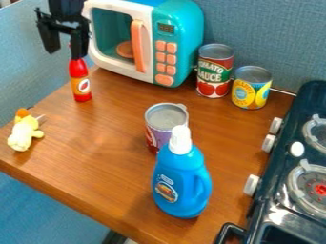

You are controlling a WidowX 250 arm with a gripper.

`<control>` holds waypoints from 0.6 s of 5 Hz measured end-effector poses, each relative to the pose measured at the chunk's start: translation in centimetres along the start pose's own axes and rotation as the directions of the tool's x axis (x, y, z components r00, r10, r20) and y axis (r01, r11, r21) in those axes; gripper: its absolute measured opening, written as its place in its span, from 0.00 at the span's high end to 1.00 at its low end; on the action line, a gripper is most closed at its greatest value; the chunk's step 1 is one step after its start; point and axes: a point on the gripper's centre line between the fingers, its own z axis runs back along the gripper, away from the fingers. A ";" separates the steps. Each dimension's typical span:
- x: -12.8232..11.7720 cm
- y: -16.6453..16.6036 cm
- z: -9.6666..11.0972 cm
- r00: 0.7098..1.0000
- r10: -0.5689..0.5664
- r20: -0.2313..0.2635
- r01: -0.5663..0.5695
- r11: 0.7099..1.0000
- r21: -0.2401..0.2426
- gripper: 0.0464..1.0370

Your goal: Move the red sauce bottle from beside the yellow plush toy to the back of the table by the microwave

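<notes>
The red bottle (pixel 80 85), illustrated label visible, stood toward ten o'clock on the desk (pixel 96 138), its top partly hidden by the spread pincer (pixel 63 42). Toward twelve, the toy microwave (pixel 191 47) had a digital display (pixel 166 28). Toward five, the blue bottle (pixel 181 190) partly covered the purple can's (pixel 157 136) label.

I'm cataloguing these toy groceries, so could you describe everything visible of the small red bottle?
The small red bottle is slim, narrowing at the shoulder to a thin neck. It looks like glossy plastic. Its front carries an orange-yellow label with a white patch and a red emblem. It stands upright on the brown table, near the back left edge, just left of the toy microwave. The black gripper hangs at its top and partly hides it; whether they touch, I cannot tell.
</notes>
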 end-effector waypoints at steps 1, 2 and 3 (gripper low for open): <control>-1.6 -0.5 1.0 1.000 -0.012 0.022 0.012 1.000 0.008 0.04; -5.0 -2.2 2.4 0.997 -0.068 0.045 0.068 0.998 0.001 0.04; -7.9 -6.9 2.7 0.977 -0.209 0.049 0.211 0.976 -0.049 0.04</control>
